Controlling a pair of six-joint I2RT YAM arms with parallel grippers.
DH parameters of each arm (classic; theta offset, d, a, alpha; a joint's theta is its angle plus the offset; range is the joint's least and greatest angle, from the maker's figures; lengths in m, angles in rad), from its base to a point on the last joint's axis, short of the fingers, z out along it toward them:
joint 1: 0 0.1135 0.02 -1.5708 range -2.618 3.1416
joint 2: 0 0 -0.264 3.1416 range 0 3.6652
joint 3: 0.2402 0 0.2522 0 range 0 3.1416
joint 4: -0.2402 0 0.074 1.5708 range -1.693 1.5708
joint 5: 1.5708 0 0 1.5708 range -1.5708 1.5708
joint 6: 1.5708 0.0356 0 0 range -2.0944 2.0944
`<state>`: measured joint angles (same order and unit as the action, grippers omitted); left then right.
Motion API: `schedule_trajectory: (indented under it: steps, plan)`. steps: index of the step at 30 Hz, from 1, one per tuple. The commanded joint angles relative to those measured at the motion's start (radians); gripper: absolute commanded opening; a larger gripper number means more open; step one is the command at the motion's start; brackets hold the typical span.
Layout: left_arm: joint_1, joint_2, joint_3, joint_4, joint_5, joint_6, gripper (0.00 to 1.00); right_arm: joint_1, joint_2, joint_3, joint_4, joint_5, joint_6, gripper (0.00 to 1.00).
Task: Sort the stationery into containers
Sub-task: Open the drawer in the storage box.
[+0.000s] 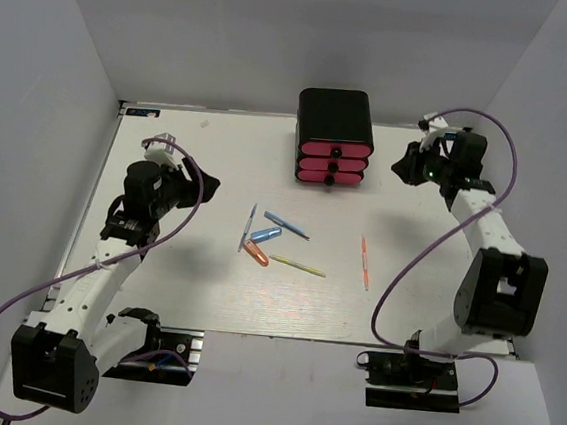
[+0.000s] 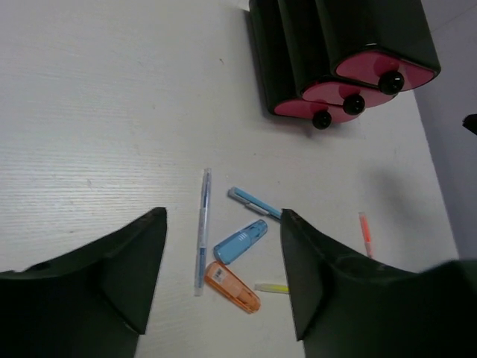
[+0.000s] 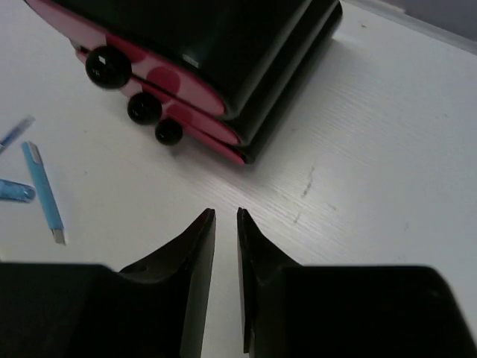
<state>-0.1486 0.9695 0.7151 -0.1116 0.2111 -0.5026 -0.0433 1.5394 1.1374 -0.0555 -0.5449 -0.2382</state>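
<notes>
Spread wide and holding nothing, the left gripper [image 2: 223, 216] hangs over the left side of the white table [image 1: 155, 291], looking down on most of the stationery. The right gripper [image 3: 225, 212] hovers far right beside the black drawer box [image 1: 336, 117], fingers drawn almost together on nothing. All three pink drawers [image 1: 333, 164] look closed.

That is probably the first hazard: nothing can be sorted until a drawer opens. The round black knobs [image 3: 108, 66] are small and smooth and could slip from a pinch. The box, apparently unfastened, might slide forward instead of giving up a drawer.

Five pieces lie bunched mid-table: a yellow-green pen [image 1: 297, 266], a thin grey-purple pen [image 2: 202, 231], a blue pen [image 2: 253, 203], an orange marker [image 2: 233, 287] and a blue marker [image 2: 240, 242]. They lie so close that fingers closing on one could drag or roll a neighbour. Whether the grey-purple pen touches the orange marker cannot be told. An orange pen [image 1: 364, 262] lies alone to the right, well apart, probably the cleanest pick.

Plain walls close the table on the left, right and far sides. The box stands at the far edge, and the right arm works close to the right wall with little room to swing outward. Bare surface shows between the cluster and the box, and across the near strip in front of both bases.
</notes>
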Motion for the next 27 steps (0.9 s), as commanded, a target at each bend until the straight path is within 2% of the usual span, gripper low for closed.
schedule_trajectory:
  steps: [1, 2, 3, 4, 5, 7, 8, 11, 12, 14, 15, 19, 27]
  plan:
    - [-0.002, 0.026, 0.004, 0.029, 0.039, -0.01, 0.68, 0.016, 0.149, 0.203, -0.228, -0.222, 0.065, 0.24]
    - [-0.002, 0.035, 0.004, 0.029, 0.048, -0.01, 0.61, 0.031, 0.149, 0.184, -0.204, -0.231, 0.085, 0.26]
    - [-0.002, 0.047, 0.004, 0.038, 0.057, -0.022, 0.58, 0.039, 0.142, 0.162, -0.184, -0.233, 0.109, 0.3]
    - [-0.002, 0.048, -0.005, 0.038, 0.057, -0.022, 0.56, 0.04, 0.122, 0.084, -0.137, -0.216, 0.111, 0.48]
    - [-0.002, 0.057, -0.005, 0.052, 0.068, -0.033, 0.56, 0.101, 0.105, 0.072, -0.085, -0.205, 0.16, 0.52]
    - [-0.002, 0.066, -0.025, 0.066, 0.068, -0.044, 0.58, 0.129, 0.099, 0.042, 0.024, -0.187, 0.223, 0.51]
    - [-0.002, 0.077, -0.025, 0.078, 0.068, -0.056, 0.61, 0.146, 0.108, 0.039, 0.043, -0.182, 0.337, 0.53]
    - [-0.002, 0.101, -0.014, 0.078, 0.077, -0.056, 0.67, 0.183, 0.137, 0.059, 0.115, -0.17, 0.443, 0.53]
    - [-0.002, 0.116, 0.0, 0.066, 0.077, -0.056, 0.69, 0.209, 0.157, 0.065, 0.127, -0.165, 0.503, 0.58]
    - [-0.002, 0.126, 0.0, 0.055, 0.077, -0.056, 0.7, 0.226, 0.16, 0.059, 0.21, -0.124, 0.577, 0.78]
    - [-0.002, 0.126, 0.0, 0.055, 0.077, -0.056, 0.7, 0.249, 0.159, 0.049, 0.248, -0.1, 0.621, 0.82]
    - [-0.002, 0.126, 0.0, 0.055, 0.077, -0.065, 0.73, 0.272, 0.185, 0.083, 0.293, 0.046, 0.764, 0.82]
    - [-0.002, 0.126, 0.0, 0.046, 0.077, -0.065, 0.74, 0.307, 0.28, 0.191, 0.24, 0.215, 0.849, 0.73]
